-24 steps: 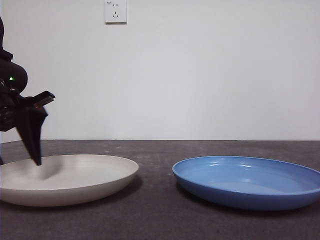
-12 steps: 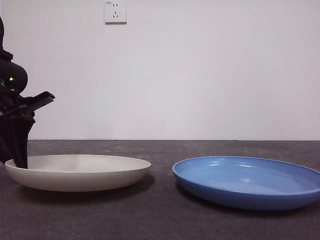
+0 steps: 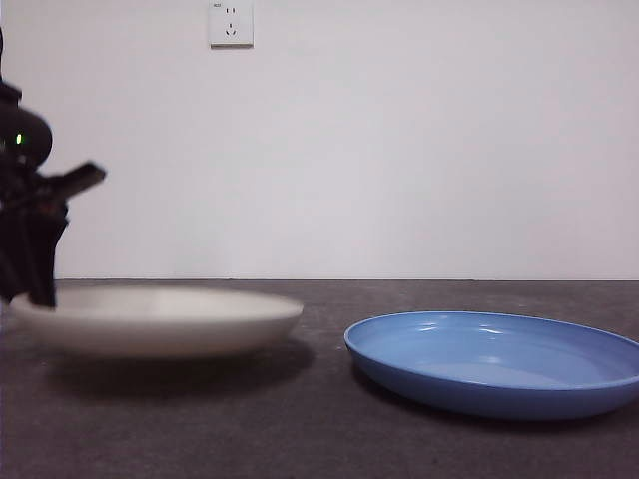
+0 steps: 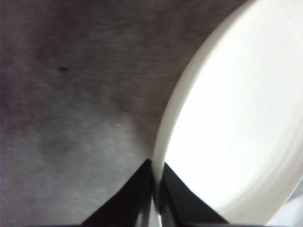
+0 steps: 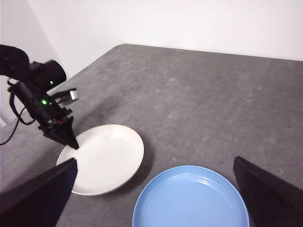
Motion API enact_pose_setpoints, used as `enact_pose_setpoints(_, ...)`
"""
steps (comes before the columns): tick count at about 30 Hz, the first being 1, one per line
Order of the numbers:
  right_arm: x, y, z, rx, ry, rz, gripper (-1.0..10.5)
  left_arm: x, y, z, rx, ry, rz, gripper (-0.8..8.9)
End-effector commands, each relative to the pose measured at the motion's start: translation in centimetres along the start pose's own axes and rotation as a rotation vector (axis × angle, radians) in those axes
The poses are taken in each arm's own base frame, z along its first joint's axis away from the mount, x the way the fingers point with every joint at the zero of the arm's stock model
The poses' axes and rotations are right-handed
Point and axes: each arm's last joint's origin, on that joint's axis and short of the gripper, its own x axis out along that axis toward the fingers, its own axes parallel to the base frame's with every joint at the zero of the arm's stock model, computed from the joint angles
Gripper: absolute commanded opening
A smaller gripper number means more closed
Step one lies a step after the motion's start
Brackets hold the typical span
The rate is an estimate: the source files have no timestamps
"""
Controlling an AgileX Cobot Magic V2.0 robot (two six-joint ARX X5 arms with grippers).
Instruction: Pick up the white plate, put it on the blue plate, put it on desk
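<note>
The white plate (image 3: 160, 321) hangs blurred just above the desk (image 3: 319, 439) at the left, level. My left gripper (image 3: 38, 297) is shut on its left rim; in the left wrist view the two jaws pinch the white plate (image 4: 236, 123) at its edge. From the right wrist view, the left gripper (image 5: 73, 144) grips the white plate (image 5: 106, 158) at its far-left rim. The blue plate (image 3: 494, 361) lies flat on the desk at the right, also visible as the blue plate (image 5: 191, 201). My right gripper (image 5: 154, 208) is high above the desk, jaws wide apart, holding nothing.
A white wall with a socket (image 3: 231, 22) stands behind the desk. The desk's left edge (image 5: 28, 137) runs close to the left arm. A gap of bare desk (image 3: 321, 339) separates the two plates.
The left gripper closed on the white plate's left rim, pulled it slightly right, and has now lifted it a little off the desk. The blue plate stayed put.
</note>
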Motion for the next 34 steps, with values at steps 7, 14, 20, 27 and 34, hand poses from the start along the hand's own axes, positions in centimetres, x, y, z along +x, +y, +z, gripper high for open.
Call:
enact_pose_setpoints(7,-0.3,0.2,0.5,-0.003,-0.024,0.003,5.8,-1.6,-5.7,-1.4,0.091,-0.039,-0.077,0.13)
enact_pose_setpoints(14,-0.3,0.2,0.5,0.000,-0.023,0.003,5.8,-0.7,-10.8,-2.0,0.213,-0.031,-0.077,0.13)
enact_pose_setpoints(20,-0.3,0.2,0.5,0.011,-0.023,0.005,5.8,0.0,-15.0,-2.0,0.297,-0.038,-0.074,0.13)
enact_pose_setpoints(27,-0.3,0.2,0.5,0.016,-0.021,0.014,5.8,1.6,-18.9,-1.2,0.350,-0.017,-0.093,0.13)
enact_pose_setpoints(34,-0.3,0.2,0.5,0.016,-0.021,0.012,5.8,4.9,-21.6,0.2,0.378,0.045,-0.083,0.13)
